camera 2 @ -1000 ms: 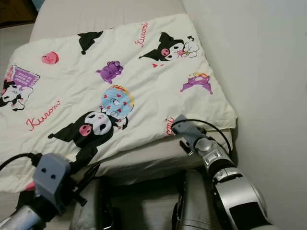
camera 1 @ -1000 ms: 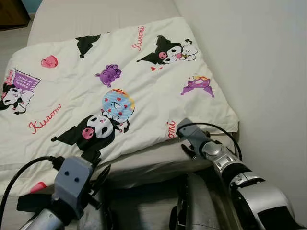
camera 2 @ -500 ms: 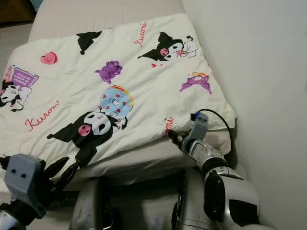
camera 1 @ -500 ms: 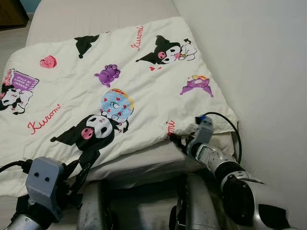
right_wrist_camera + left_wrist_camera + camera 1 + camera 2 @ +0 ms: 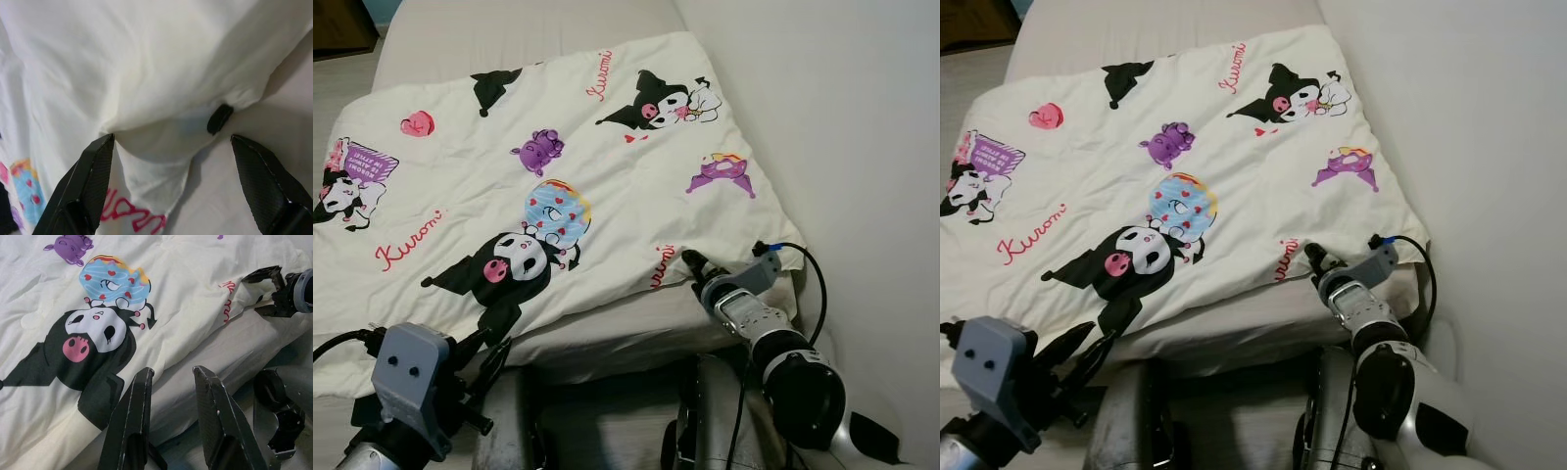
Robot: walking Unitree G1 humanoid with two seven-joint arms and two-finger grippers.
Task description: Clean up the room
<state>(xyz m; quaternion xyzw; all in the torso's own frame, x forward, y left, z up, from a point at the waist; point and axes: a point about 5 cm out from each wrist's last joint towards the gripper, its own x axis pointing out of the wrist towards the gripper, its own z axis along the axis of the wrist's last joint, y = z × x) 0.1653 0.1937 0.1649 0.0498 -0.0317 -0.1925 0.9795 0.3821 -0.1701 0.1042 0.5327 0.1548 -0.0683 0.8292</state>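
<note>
Right gripper [image 5: 690, 262] reaches forward, fingers spread around the quilt [image 5: 607, 147] edge (left gripper [image 5: 171, 421] also released, hovering low).

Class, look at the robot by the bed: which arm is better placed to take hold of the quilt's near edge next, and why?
Right. The right gripper is open at the quilt edge, fingers straddling its hem. The left gripper is open but short of it.

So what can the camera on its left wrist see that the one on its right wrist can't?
Left wrist view: the black-and-pink cartoon character, the blue heart-dotted figure, and the right gripper open at the blanket's edge. Right wrist view: a close look at a bunched fold of the blanket between its spread fingers, with a small dark tab on the hem. Both show the cream blanket, its red lettering and the bed beneath.
</note>
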